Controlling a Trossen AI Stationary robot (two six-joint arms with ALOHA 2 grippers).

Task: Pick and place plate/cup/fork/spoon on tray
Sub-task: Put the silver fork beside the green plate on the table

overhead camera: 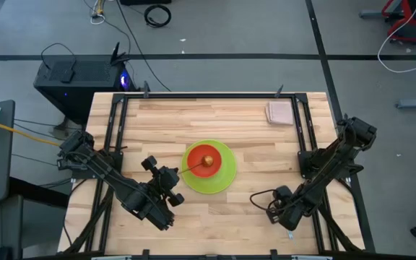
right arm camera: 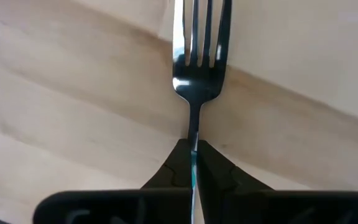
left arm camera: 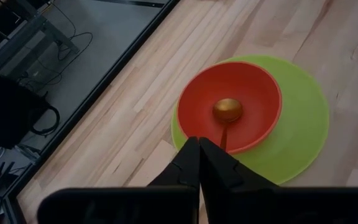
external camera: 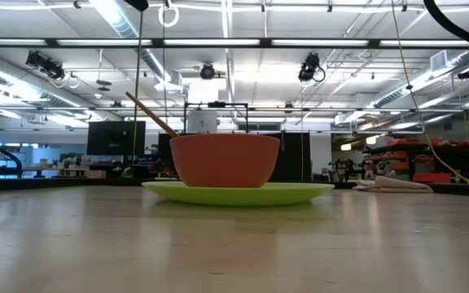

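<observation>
On wooden table (overhead camera: 258,137), plate (overhead camera: 224,179) under cup (overhead camera: 201,160).

The fork (right arm camera: 196,59) clamped between the right gripper (right arm camera: 193,163)'s matt black plastic-looking fingers is showing polished, mirror-bright metal, lying just ahead of the fingertips on the table (right arm camera: 55,106) of pale, smooth, satin-finished wood planks. Ahead of the left gripper (left arm camera: 199,163), whose fingers are looking equally matt and dark, the cup (left arm camera: 232,112) and the plate (left arm camera: 303,124) beneath it are appearing as smooth, matt plastic, while the spoon (left arm camera: 227,111) in the cup is gleaming with a brushed golden metallic sheen. Far across from both grippers, the beige pad (overhead camera: 280,112) is looking soft and cloth-like.
</observation>
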